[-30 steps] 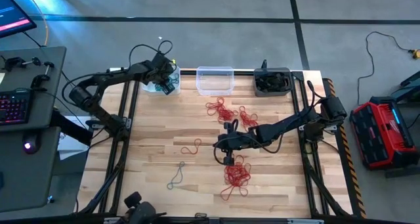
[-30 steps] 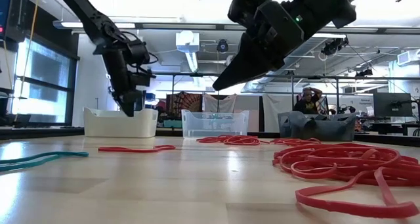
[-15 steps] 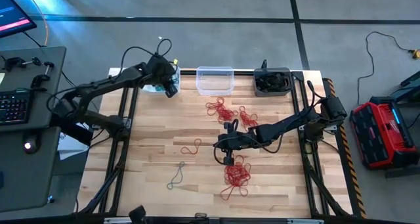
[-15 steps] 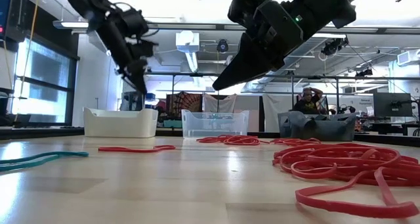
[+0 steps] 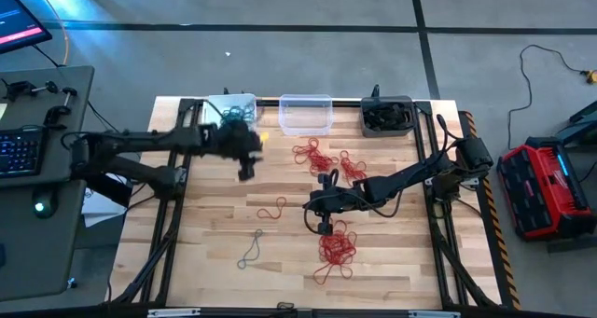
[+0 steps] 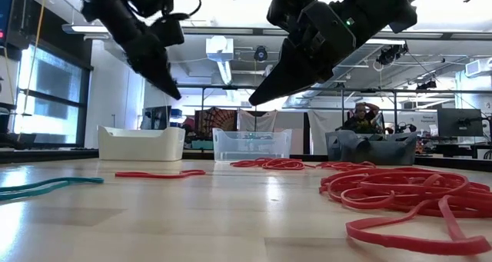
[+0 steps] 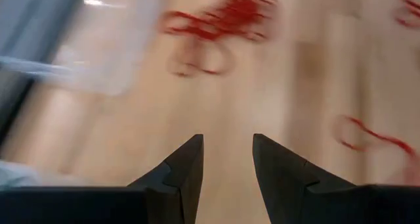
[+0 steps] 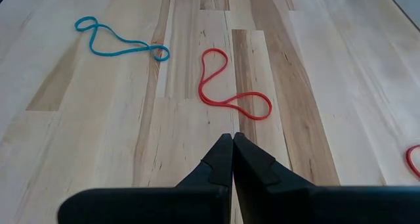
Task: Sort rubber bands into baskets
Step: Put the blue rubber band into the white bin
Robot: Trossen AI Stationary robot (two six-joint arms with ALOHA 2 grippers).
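Bright even overhead light, glare on the table (image 6: 231, 208) up close, left wrist view motion-blurred

From overhead we look straight down on the whole wooden table (image 5: 215, 225) and both arms. Our low camera sits at tabletop height, facing level across the boards toward the three baskets (image 6: 252, 145) and the room behind. Each wrist camera looks forward past its own dark fingers, close above the wood. The single red loop (image 8: 231, 86) in our right wrist view also shows from overhead, mid-table.
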